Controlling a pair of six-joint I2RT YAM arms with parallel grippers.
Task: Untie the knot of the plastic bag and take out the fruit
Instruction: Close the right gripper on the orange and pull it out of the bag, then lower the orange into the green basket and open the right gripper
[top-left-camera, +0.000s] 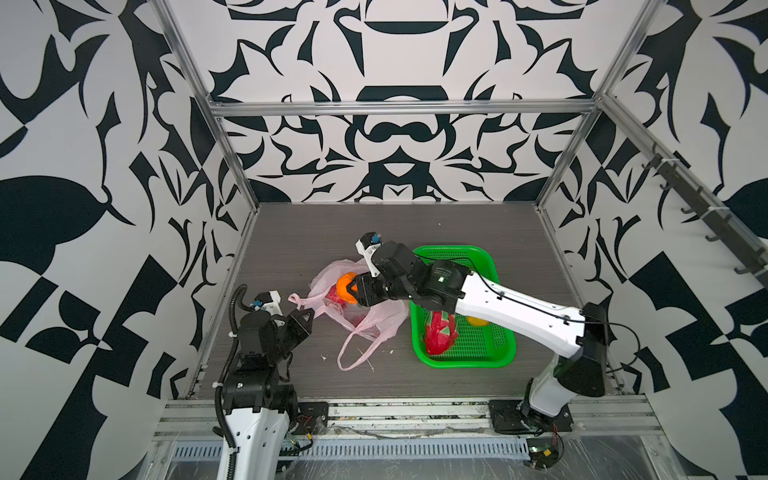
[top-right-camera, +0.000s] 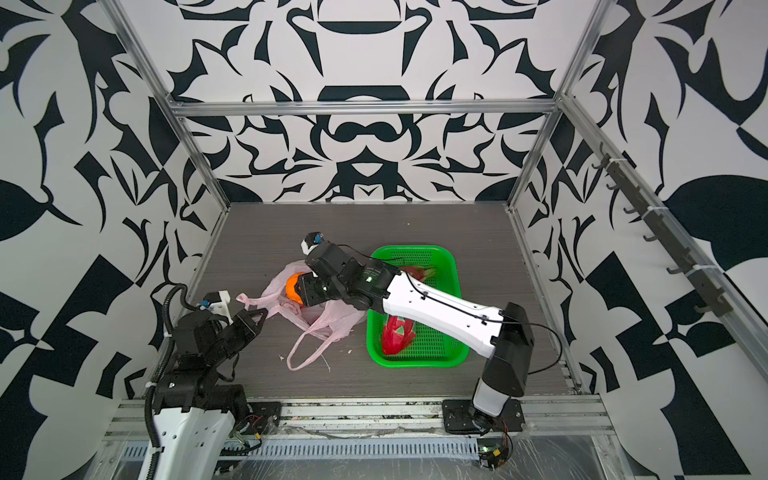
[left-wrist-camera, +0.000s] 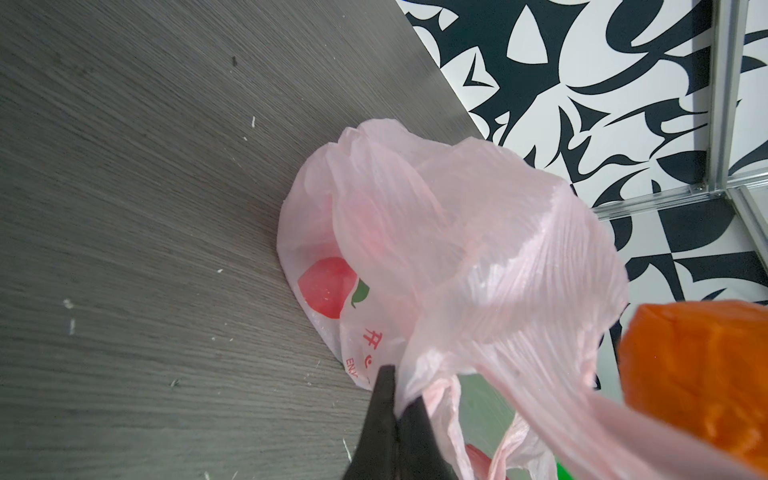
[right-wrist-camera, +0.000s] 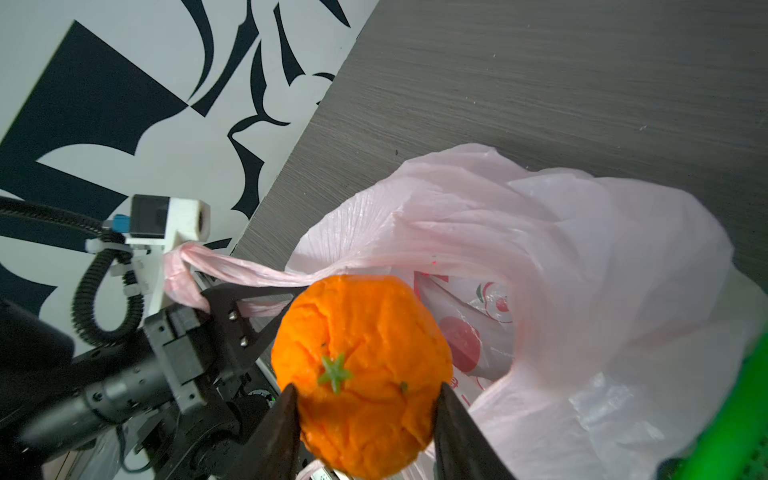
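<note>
Walls (top-left-camera: 399, 62) papered in a bold black-and-white ornamental pattern close in the cell on three sides, braced by an aluminium frame (top-left-camera: 399, 107). Below lies a grey wood-grain tabletop (top-left-camera: 316, 232) flecked with pale scraps (top-left-camera: 323, 356), evenly and softly lit. A rail of dark hooks (top-left-camera: 715, 216) runs along the right-hand wall, and a slotted grey cable duct (top-left-camera: 374, 449) lines the front edge.

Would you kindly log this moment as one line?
left jaws: shut on plastic bag; right jaws: shut on orange; basket: dragon fruit inside
</note>
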